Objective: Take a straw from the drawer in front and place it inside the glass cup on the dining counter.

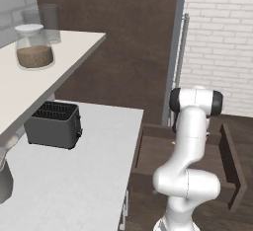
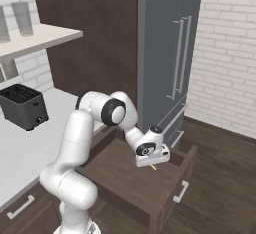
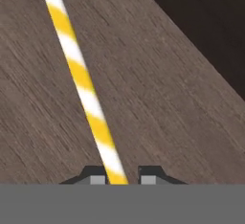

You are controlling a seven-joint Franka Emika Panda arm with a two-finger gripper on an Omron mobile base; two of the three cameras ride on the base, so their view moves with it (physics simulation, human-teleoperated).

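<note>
A yellow-and-white striped straw (image 3: 83, 82) lies flat on the wooden floor of the pulled-out dark brown drawer (image 2: 117, 175). It runs from the top left of the hand view down between my fingertips. My gripper (image 3: 122, 177) sits low over the drawer floor with its jaws drawn in around the straw's near end, the left finger (image 3: 98, 177) against it. From the right base view, my gripper (image 2: 150, 164) reaches down into the drawer's far right part, with a short bit of straw (image 2: 153, 167) poking out beneath it. The glass cup and the dining counter are out of view.
A black toaster (image 1: 53, 124) stands on the white worktop (image 1: 84, 175) left of the drawer. Above it a shelf carries a lidded jar (image 1: 33, 47) and tall frosted glasses (image 1: 49, 22). A grey fridge (image 2: 170, 53) rises behind the drawer, whose front panel (image 2: 177, 193) juts into the floor space.
</note>
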